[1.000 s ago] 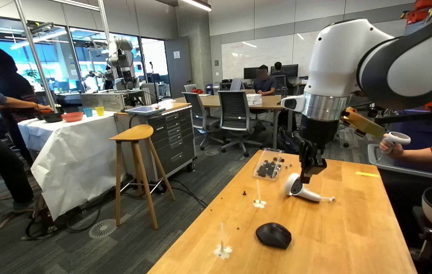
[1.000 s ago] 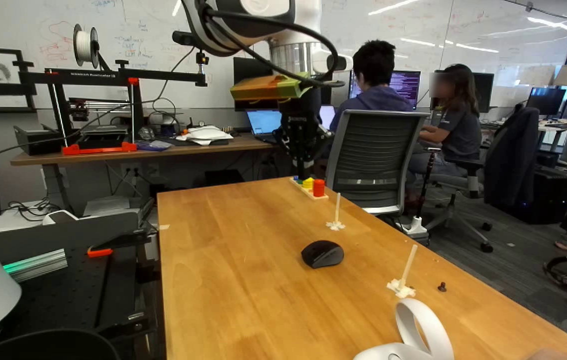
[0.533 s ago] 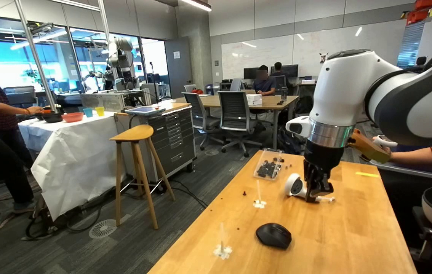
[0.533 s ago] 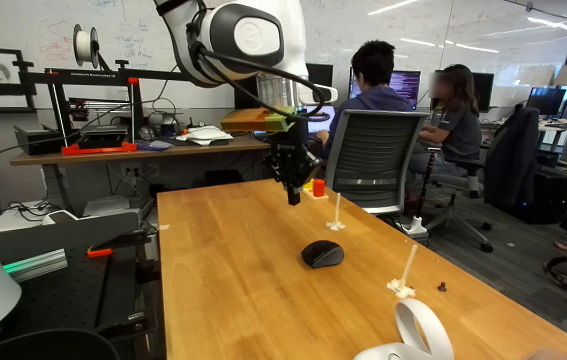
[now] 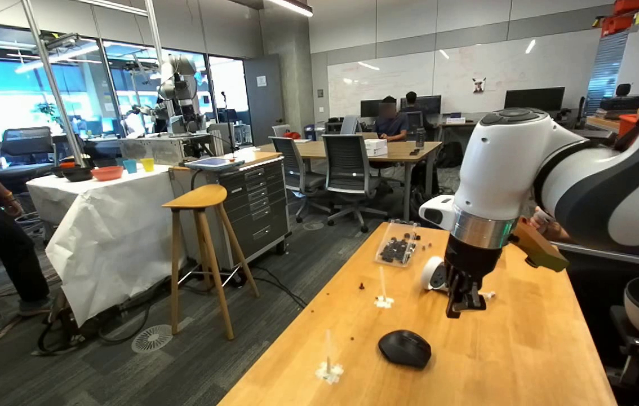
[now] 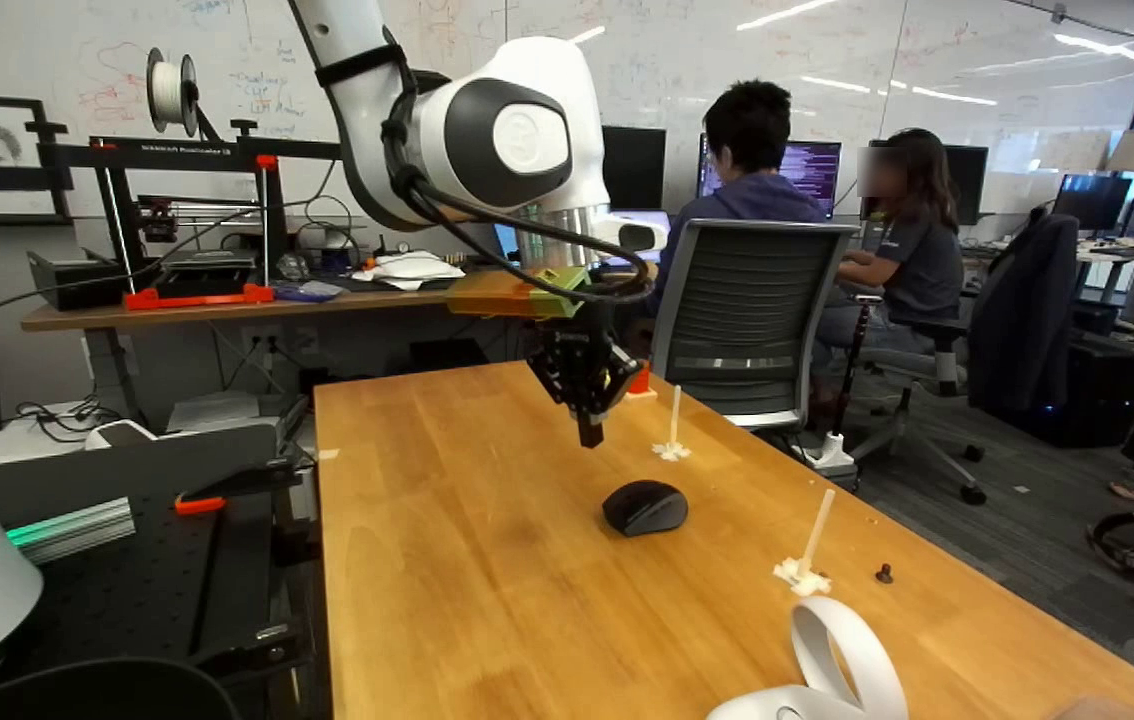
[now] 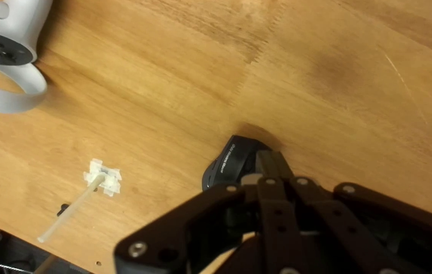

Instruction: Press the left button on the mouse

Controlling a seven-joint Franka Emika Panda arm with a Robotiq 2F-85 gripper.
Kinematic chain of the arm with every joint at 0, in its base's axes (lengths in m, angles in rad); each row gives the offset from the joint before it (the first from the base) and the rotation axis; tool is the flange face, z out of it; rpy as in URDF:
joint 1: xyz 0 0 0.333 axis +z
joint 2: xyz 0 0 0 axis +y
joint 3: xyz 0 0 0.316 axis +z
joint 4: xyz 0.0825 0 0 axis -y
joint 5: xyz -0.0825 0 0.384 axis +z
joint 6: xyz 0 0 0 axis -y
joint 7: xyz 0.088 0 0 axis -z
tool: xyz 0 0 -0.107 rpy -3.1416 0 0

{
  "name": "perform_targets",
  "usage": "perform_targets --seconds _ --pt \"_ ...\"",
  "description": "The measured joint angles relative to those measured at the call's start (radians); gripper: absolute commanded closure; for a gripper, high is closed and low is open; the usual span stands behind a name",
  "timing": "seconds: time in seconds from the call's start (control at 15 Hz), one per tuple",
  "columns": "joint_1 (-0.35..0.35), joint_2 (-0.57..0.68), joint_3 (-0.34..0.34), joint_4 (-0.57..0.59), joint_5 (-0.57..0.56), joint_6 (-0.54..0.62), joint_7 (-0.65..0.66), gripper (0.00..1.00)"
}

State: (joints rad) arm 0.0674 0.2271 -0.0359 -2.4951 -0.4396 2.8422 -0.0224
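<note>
The black mouse (image 5: 405,349) sits on the wooden table (image 5: 500,361), lower than the fingertips (image 5: 453,312) and off to one side of them, and from where I stand the whole press hangs on that sideways offset. In the wrist view the part I can see lies just left of the tips, the rest tucked out of sight behind the gripper (image 7: 276,163); in an exterior view the mouse (image 6: 645,508) lies below the tips and to their right. Which way its long axis points I can't settle with so much of it covered, and I can't make out the seam that parts the left button from the right. The fingers are pressed together, with nothing between them that I can see, held above the table and apart from the mouse; bunched like that, they look to me like a decent poking tip. I'd guess the coming move is a shift toward the side where the pale peg (image 6: 816,532) stands, then a drop straight down; a push landing off the mark could slide the mouse away instead of clicking it. Farther out from the fingers, upper left in the wrist view, lies a white controller (image 7: 2,47), probably clear of the path.
</note>
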Motion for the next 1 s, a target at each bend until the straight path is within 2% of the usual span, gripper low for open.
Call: perform_targets --seconds 0.53,1.0 --pt "0.067 0.14 -0.067 0.087 -0.125 0.053 0.151 0.99" --pt "0.116 0.246 -0.125 0.163 -0.138 0.071 0.218 0.99"
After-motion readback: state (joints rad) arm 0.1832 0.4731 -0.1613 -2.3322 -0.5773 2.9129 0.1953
